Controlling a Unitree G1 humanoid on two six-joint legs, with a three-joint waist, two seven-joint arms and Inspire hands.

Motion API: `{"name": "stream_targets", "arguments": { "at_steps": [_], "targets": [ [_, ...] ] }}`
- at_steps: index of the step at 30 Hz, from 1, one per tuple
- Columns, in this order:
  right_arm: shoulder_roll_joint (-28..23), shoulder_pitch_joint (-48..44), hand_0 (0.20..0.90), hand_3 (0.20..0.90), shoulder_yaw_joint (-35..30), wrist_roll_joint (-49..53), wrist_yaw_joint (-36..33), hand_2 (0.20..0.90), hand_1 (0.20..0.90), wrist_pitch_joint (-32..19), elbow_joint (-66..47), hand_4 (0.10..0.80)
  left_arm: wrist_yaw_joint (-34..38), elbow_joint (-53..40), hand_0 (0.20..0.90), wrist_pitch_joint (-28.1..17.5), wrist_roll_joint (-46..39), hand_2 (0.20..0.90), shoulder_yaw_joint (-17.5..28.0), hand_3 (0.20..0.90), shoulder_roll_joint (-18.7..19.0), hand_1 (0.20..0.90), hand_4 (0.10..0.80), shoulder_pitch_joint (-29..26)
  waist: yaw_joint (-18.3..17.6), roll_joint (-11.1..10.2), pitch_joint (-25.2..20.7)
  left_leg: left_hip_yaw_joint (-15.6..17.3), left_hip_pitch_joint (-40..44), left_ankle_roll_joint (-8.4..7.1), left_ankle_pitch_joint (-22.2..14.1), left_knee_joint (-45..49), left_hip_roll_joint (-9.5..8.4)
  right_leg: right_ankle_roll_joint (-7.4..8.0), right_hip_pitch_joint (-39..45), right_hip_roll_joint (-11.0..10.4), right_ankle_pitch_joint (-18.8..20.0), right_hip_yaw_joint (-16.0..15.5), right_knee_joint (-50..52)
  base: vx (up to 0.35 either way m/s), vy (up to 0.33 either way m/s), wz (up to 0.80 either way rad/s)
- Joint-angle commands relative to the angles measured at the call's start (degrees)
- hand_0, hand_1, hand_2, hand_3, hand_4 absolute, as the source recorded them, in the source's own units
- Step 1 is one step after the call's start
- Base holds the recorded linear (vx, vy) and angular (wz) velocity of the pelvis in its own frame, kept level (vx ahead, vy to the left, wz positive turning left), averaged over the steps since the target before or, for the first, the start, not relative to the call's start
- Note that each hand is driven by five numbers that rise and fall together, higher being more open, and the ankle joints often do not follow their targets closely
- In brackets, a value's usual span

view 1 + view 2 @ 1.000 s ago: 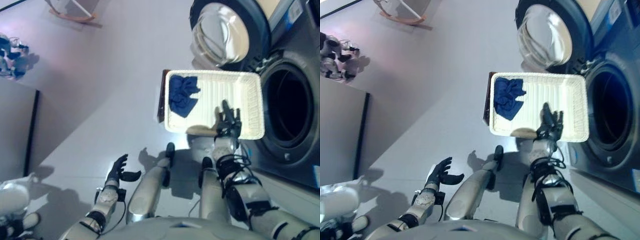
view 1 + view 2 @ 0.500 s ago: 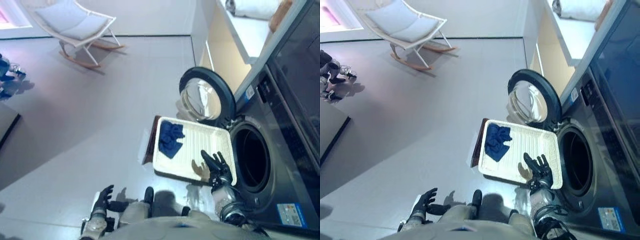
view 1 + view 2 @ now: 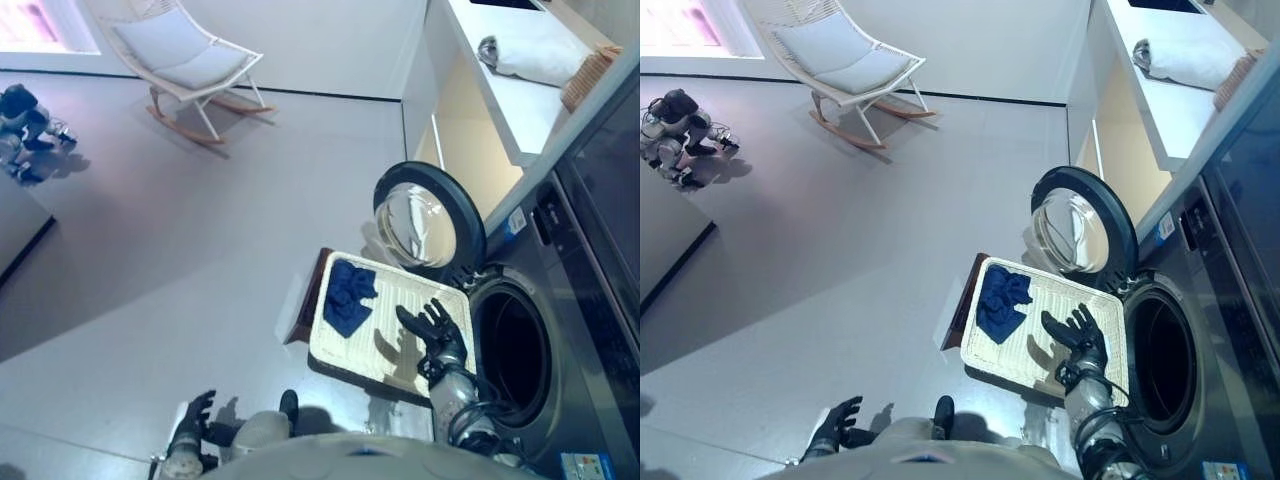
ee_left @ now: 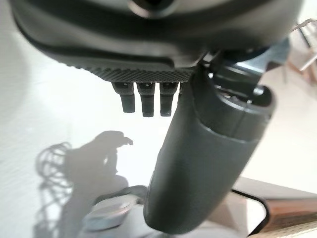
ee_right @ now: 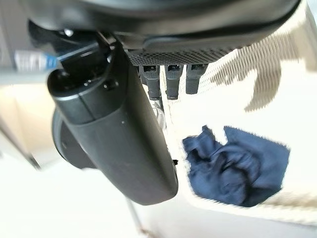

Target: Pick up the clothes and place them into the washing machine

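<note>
Currently right hand (image 3: 1080, 335) spread open over basket (image 3: 1011, 361), well short of blue clothes (image 3: 1000, 300); risks closing on nothing.

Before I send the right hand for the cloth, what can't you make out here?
- Washing machine drum: dark in both eye views, contents unseen.
- Blue cloth: bunched in the white basket; whether one garment or several, unclear.
- Right hand: open above the basket; its clearance can't be judged.
- Left hand: small near the eye views' bottom edge; open, empty in its wrist view.
</note>
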Motion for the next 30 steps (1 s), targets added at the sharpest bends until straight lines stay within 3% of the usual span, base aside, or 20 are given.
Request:
{"name": "stream_targets", "arguments": {
  "at_steps": [1,3,5,7,11,15,24,30],
  "targets": [
    [-1.73,-0.96,0.900,0.900,1.76,-10.04,-3.11,0.900,0.900,-1.66,-10.36,0.800,2.73,-1.89,0.900,-2.78,1.21,0.900,0.24,0.900,5.94,0.900,0.800,-2.56,-1.55,0.25,0.13,-1.37,-1.76,-0.75,-1.35,-0.25,-1.29,-0.54,-6.46,2.62,12.02,4.54,1.65,0.036,0.053,0.20],
    [-2.22,-4.15,0.900,0.900,3.17,-17.10,-6.06,0.900,0.900,0.41,-8.11,0.800,3.75,-1.99,0.900,-2.65,0.76,0.900,0.62,0.900,6.12,0.900,0.800,-3.34,-1.49,0.20,0.65,-1.60,-0.92,-1.42,-1.96,-0.77,-0.97,-0.43,-6.91,1.04,10.81,2.62,-5.02,0.099,-0.033,0.11],
    [-3.05,-6.34,0.900,0.900,4.85,-20.63,-6.71,0.900,0.900,1.42,-6.91,0.800,4.39,-2.34,0.900,-2.70,1.04,0.900,0.61,0.900,5.95,0.900,0.800,-3.31,-1.25,-0.88,1.34,-1.74,-0.69,-1.99,-2.66,-0.17,-1.75,0.49,-4.79,-0.40,11.86,0.70,-13.78,0.112,-0.093,0.07],
    [-4.27,-5.93,0.900,0.900,5.81,-24.47,-6.84,0.900,0.900,1.94,-7.78,0.800,4.05,-2.54,0.900,-2.49,2.00,0.900,0.28,0.900,5.54,0.900,0.800,-3.15,-1.96,-1.55,0.64,-2.82,-0.88,-2.06,-3.08,0.02,-2.45,1.17,-3.48,1.47,11.52,4.97,-15.93,0.119,-0.097,0.41],
    [-5.29,-10.30,0.900,0.900,8.07,-32.52,-8.54,0.900,0.900,4.25,-1.79,0.800,3.64,-2.10,0.900,-1.77,4.17,0.900,0.20,0.900,4.51,0.900,0.800,-0.74,-0.17,-2.13,-0.11,-2.52,-0.21,-2.12,-3.24,-1.19,-1.66,1.57,-1.95,0.85,11.57,1.16,-17.34,0.098,-0.097,0.51],
    [-5.06,-17.85,0.900,0.900,10.59,-34.69,-10.60,0.900,0.900,5.38,7.05,0.800,3.70,-2.17,0.900,-1.55,4.72,0.900,-0.49,0.900,4.35,0.900,0.800,-0.79,1.05,-1.96,0.55,-3.53,-1.52,-2.37,-2.59,-1.61,-1.51,1.49,-2.50,0.88,11.54,0.32,-17.73,0.007,-0.084,0.00],
    [-7.34,-36.47,0.900,0.900,16.59,-37.72,-16.14,0.900,0.900,7.66,23.00,0.800,6.31,-4.82,0.900,-2.32,1.63,0.900,-3.82,0.900,5.20,0.900,0.800,-7.87,3.74,0.94,7.06,-6.02,-11.01,-3.50,1.65,-1.95,-1.38,0.50,-11.23,0.70,11.70,-3.18,-15.59,-0.158,-0.046,0.22],
    [-11.96,-49.07,0.900,0.900,19.03,-39.87,-19.83,0.900,0.900,9.96,30.08,0.800,8.78,-6.34,0.900,-2.42,-0.53,0.900,-6.48,0.900,4.69,0.900,0.800,-11.48,4.99,3.23,11.31,-5.72,-17.57,-4.15,2.90,-0.16,-1.73,-0.11,-17.92,0.30,12.51,-2.59,-13.44,-0.102,0.022,0.08]
  ]
}}
